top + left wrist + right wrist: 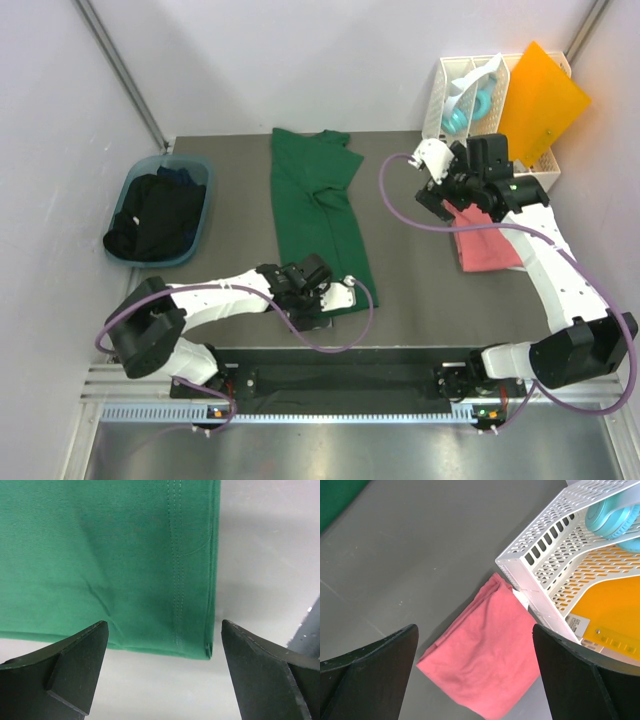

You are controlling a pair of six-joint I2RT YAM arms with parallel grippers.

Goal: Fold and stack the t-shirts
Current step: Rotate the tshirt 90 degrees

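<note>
The dark green t-shirt (315,215) is lying flat in the middle of the desk (420,290), folded lengthwise into a long strip running from the far edge toward the near edge, with a sleeve sticking out at its far end. The left pincer (322,303) is hovering low over the strip's near hem, close to the near left corner of the cloth, and its jaws are standing wide apart with nothing between them but the stitched hem below.

The coral pink t-shirt (485,655) is lying folded into a small rectangle by the desk's right edge, one of its corners reaching the corner of the white slotted rack (540,555) that is occupying the far right corner. The right pincer (447,203) is hanging above the pink cloth, jaws spread and gripping nothing. The rack is holding an orange sheet (540,100) and teal headphones (615,517).

Dark t-shirts (155,215) are lying crumpled in a blue basin (135,175) at the desk's left edge.
</note>
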